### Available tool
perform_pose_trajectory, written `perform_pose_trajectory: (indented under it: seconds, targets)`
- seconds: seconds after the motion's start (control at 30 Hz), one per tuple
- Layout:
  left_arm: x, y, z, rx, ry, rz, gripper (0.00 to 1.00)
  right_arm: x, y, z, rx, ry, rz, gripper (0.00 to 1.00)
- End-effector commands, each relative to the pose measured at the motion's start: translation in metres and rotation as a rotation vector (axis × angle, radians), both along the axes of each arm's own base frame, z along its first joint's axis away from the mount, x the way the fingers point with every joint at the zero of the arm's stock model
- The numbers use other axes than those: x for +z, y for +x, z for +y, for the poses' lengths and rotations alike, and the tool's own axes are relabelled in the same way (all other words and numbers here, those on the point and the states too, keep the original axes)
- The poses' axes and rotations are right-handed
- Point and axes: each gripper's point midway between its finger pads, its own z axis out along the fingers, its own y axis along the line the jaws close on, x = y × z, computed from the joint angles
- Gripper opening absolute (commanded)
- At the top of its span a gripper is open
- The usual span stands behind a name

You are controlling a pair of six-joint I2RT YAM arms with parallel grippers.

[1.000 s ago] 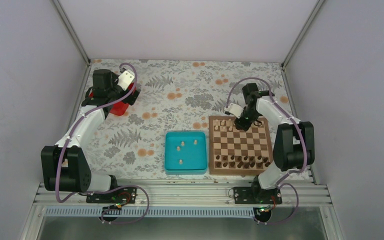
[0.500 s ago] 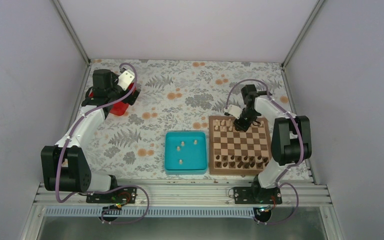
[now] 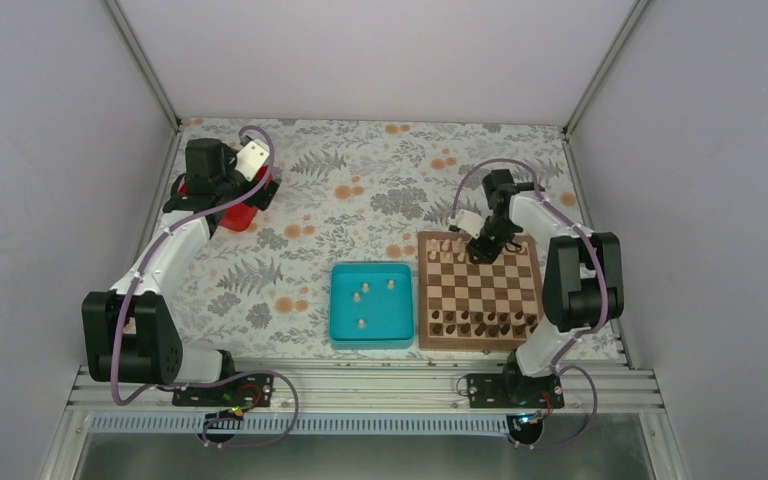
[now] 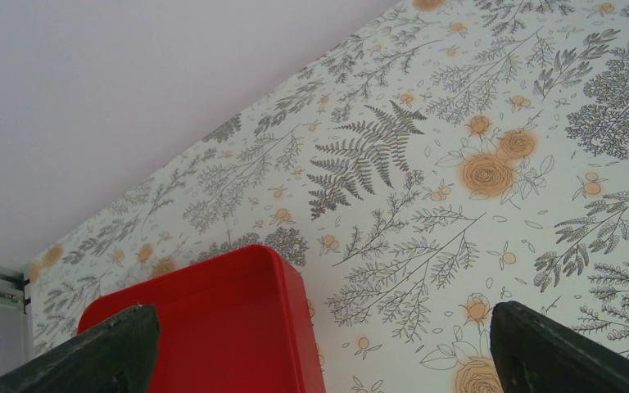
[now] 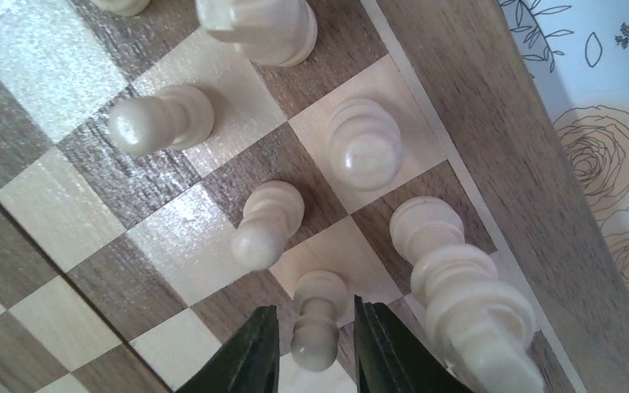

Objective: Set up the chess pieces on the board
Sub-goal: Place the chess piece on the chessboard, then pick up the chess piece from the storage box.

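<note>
The right tool hangs over the far side of the board. Its two dark fingers are parted a little, with a small pale beige wooden pawn standing between them. Slim gaps seem to show on both sides, so the pawn looks free rather than pinched, though the view is tight. The pawn is upright, long axis vertical and round head up. It is in the second row in from the far border of the square wooden chessboard with light and dark brown squares.

A tall pale beige piece crowds the finger nearer the border. On the other side another pale pawn stands about a square off, with bare squares beyond it.

Dark brown chessmen line the board's near rows. A teal square tray sits just beside the board's left edge and holds a few pale pieces.

Well apart, at the far left of the floral-patterned counter, the left tool hovers above a red plastic container. Its fingers are spread wide and hold nothing.
</note>
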Motion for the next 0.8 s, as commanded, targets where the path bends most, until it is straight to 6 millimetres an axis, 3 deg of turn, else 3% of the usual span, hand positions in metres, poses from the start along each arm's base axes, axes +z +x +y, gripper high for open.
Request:
perform_pose_trajectory:
  seconds: [0.0, 0.1, 0.2, 0.33, 0.43, 0.57, 0.6, 0.77]
  targets:
    - [0.005, 0.0, -0.004, -0.011, -0.011, -0.01, 1.0, 0.033, 0.005, -0.001, -0.011, 0.021, -0.069, 0.28]
    - [0.006, 0.0, -0.003, -0.011, -0.012, -0.013, 1.0, 0.058, 0.003, 0.008, -0.008, 0.039, -0.095, 0.3]
    - [0.007, 0.0, -0.004, -0.015, -0.016, -0.013, 1.0, 0.079, -0.008, 0.036, 0.053, 0.056, -0.106, 0.34]
    - [0.008, 0.001, -0.006, -0.02, -0.02, -0.013, 1.0, 0.107, -0.025, 0.098, 0.189, 0.104, -0.142, 0.36]
    - [0.008, 0.001, -0.005, -0.017, -0.022, -0.017, 1.0, 0.117, -0.042, 0.151, 0.319, 0.118, -0.158, 0.38]
    - [0.003, 0.001, -0.004, -0.009, -0.018, -0.01, 1.0, 0.109, -0.063, 0.204, 0.477, 0.114, -0.16, 0.39]
    - [0.002, 0.001, -0.004, -0.007, -0.017, -0.011, 1.0, 0.097, -0.067, 0.215, 0.514, 0.098, -0.145, 0.4]
    - [0.001, 0.001, -0.001, 0.007, -0.009, -0.016, 1.0, 0.063, -0.077, 0.254, 0.637, 0.083, -0.141, 0.4]
